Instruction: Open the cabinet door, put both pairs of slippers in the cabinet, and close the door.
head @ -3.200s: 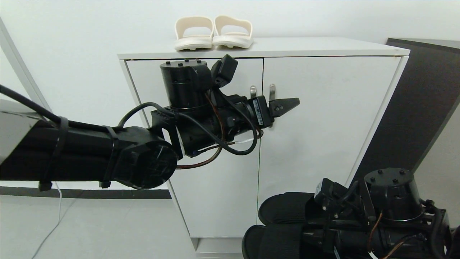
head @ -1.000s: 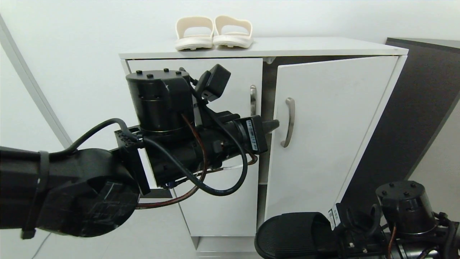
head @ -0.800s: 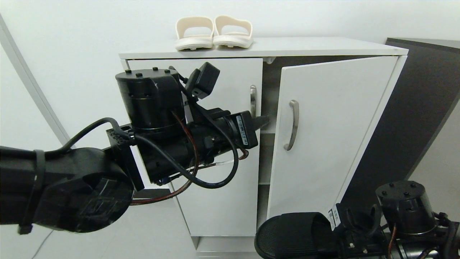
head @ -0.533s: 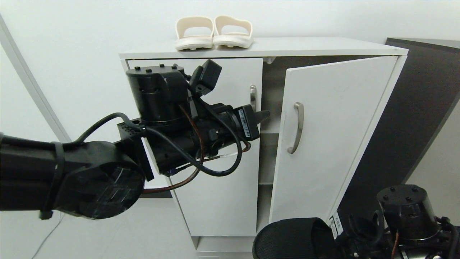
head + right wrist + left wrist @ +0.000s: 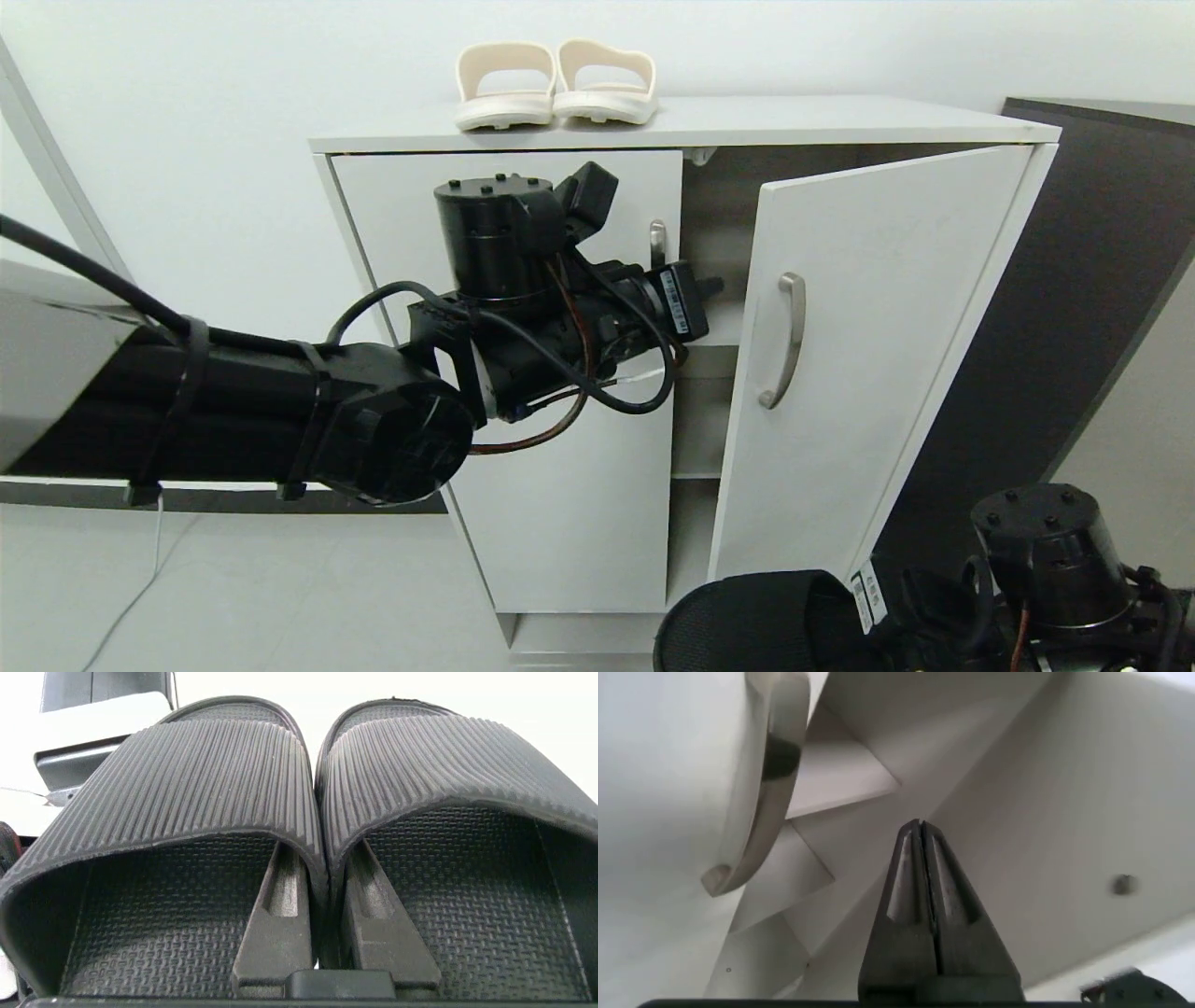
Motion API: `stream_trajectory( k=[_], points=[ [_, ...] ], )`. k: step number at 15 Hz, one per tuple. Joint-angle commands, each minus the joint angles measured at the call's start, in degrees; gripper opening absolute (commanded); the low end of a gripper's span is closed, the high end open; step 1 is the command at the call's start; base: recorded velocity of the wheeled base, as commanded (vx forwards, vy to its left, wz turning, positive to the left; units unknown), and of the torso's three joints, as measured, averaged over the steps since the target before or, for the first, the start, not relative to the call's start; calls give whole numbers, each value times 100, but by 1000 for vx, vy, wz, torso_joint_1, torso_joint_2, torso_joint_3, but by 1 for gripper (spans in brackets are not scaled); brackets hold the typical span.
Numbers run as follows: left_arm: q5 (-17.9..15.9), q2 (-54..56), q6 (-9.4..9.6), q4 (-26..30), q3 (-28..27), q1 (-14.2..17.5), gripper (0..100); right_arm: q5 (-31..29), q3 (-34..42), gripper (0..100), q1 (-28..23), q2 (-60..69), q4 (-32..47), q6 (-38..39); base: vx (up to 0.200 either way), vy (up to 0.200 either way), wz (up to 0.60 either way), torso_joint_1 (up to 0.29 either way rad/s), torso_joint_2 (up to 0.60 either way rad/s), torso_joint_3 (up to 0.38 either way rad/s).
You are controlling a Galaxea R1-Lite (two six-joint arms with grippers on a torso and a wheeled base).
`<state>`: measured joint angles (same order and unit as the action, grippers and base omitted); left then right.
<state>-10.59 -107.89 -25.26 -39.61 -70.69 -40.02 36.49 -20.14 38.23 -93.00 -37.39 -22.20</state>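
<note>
A white cabinet [image 5: 840,119] stands before me with its right door [image 5: 887,308] swung partly open and its left door [image 5: 560,495] closed. A cream pair of slippers [image 5: 553,86] rests on its top. My left gripper [image 5: 714,283] is shut and empty, its tip in the gap between the doors at handle height; in the left wrist view the gripper [image 5: 920,835] points at an inner shelf [image 5: 840,775]. My right gripper [image 5: 322,943] is low at the front right, shut on the black pair of slippers [image 5: 747,621], a finger [image 5: 276,924] inside each one.
A dark panel [image 5: 1083,280] stands against the cabinet's right side, behind the open door. The right door's metal handle [image 5: 786,341] sticks out toward me. A thin cable [image 5: 140,569] lies on the floor at the left.
The right door went from closed to partly open. My left arm drew back, then pushed its shut gripper forward into the gap. The right gripper with the black slippers sank a little.
</note>
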Motion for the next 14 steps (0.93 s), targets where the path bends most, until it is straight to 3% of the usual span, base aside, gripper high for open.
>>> stream_trajectory(
  k=[1,3,8,11,14],
  points=[
    [22,-92,3,6,-32,-32,0,-1,1,0,0,-69,-5,-4,0,0,0,0,0,0],
    [31,-92,3,14,-41,-50,0,-1,1,0,0,-95,-5,-4,0,0,0,0,0,0],
    [31,-136,3,-21,-6,-129,0,-1,10,0,0,-122,-5,-4,-200,0,0,0,1,3],
    [31,-206,3,-38,3,-805,0,-1,80,0,18,-148,4,-144,-200,0,0,1,1,2],
    [31,-303,12,-276,3,-1052,0,8,142,0,27,-157,4,-294,-67,0,0,1,1,1]
  ],
)
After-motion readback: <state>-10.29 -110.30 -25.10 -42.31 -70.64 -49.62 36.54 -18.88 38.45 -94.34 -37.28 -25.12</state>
